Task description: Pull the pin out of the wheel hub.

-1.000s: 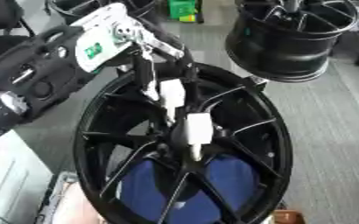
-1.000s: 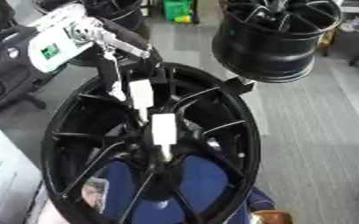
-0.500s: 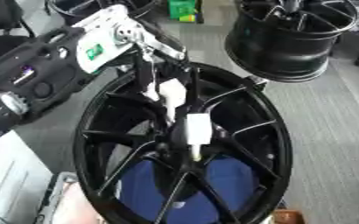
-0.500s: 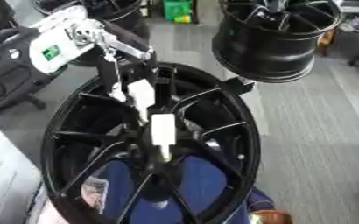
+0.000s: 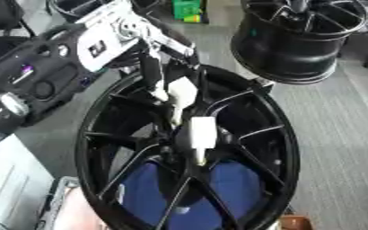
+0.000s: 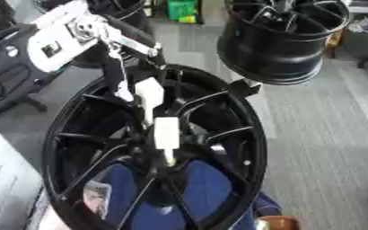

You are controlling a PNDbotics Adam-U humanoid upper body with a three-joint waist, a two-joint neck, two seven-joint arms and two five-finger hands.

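Our fingers reach down from the left hand, which enters from the upper left with its white and silver body over the rim of the wheel hub. The fingers are long and black, stretched toward the hub's middle, and there is white at their ends just above the pin, a pale, blocky piece with a thin stem pointing down. We cannot tell whether the fingers are clamped on anything there or only resting against it, since the black fingers merge with the black spokes behind them.

The pin sits at the centre of the wheel hub, where the spokes meet, upright and slightly tilted. The hub itself is a large black rim with thin spokes, standing nearly face-on to us and filling most of the view. Through its lower spokes we see a blue surface.

A second black rim stands well apart at the upper right, above the grey floor. A green box shows at the far top edge. We do not see our right hand in either view.
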